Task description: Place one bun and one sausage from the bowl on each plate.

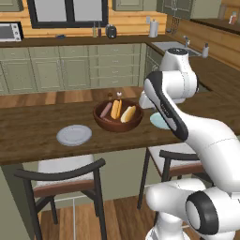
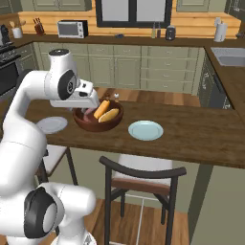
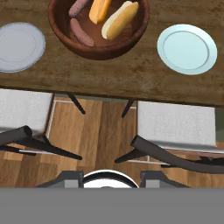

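step in hand: first pick. judged from the layout, nothing is served yet; both plates are bare and all four items lie in the bowl.
bowl (image 3: 105, 51): dark brown, deep, standing between the two plates on the surface. approach from above, since the wall blocks a sideways entry.
plates: the grey-white plate (image 3: 19, 46) lies on one side of the bowl, the blue-green plate (image 3: 187, 48) on the other, both apart from it. each needs one bun and one sausage.
buns: the orange bun (image 3: 99, 9) and the pale yellow bun (image 3: 120, 19) lie side by side in the bowl. the pale one lies the more exposed and is the likelier first grasp; close across its width, near mid-length.
sausages: one sausage (image 3: 82, 32) lies on the bowl floor near the wall, a second sausage (image 3: 78, 5) beside the orange bun. both are thin and low, so a slip is likely; descend fully before closing.
jaws: held above the near edge of the surface, short of the bowl. nothing appears between them; their width cannot be told.
surface (image 3: 131, 74): dark wood plank top, level.
chairs: two stand tucked against the near edge, a cushioned seat (image 3: 175, 124) under the blue-green plate's side.
room: green cabinets (image 1: 70, 70) on the far wall, a sink (image 2: 229, 55) to one side, a microwave (image 2: 72, 28) on the back counter.
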Controlling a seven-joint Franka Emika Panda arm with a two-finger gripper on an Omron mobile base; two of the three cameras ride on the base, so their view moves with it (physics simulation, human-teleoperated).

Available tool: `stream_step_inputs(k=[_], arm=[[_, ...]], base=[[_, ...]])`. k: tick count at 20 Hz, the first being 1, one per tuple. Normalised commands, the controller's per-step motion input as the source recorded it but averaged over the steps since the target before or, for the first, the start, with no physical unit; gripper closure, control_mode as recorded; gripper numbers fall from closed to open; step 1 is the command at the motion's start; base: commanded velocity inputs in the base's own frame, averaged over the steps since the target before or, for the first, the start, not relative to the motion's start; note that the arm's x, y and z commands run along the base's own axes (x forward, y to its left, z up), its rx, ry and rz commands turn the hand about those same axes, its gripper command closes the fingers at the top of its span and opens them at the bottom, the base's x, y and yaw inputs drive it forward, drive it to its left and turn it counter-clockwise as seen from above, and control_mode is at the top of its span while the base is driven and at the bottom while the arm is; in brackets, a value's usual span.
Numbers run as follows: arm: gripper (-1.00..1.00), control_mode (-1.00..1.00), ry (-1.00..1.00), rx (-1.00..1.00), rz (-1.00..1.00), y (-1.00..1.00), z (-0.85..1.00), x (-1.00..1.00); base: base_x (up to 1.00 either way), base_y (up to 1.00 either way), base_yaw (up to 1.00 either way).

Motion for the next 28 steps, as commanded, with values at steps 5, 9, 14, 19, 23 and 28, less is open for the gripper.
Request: stream_step_inputs(k=[5, 9, 14, 19, 23, 28], arm=[[-1.0, 1.0, 0.0, 0.0, 0.0, 0.03, 0.0, 0.0], [-1.0, 1.0, 0.0, 0.0, 0.0, 0.0, 0.0, 0.0], [-1.0, 1.0, 0.0, 0.0, 0.0, 0.0, 0.0, 0.0], [-1.0, 1.0, 0.0, 0.0, 0.0, 0.0, 0.0, 0.0], [-1.0, -1.0, 0.0, 0.01, 0.0, 0.0, 0.0, 0.28], [-1.0, -1.0, 0.0, 0.07, 0.06, -0.14, -0.27, 0.91]], base=[[0.26, 0.32, 0.0], [0.66, 0.27, -0.02], [0.95, 0.04, -0.01], [0.08, 0.0, 0.0], [0.1, 0.0, 0.0], [0.0, 0.0, 0.0]])
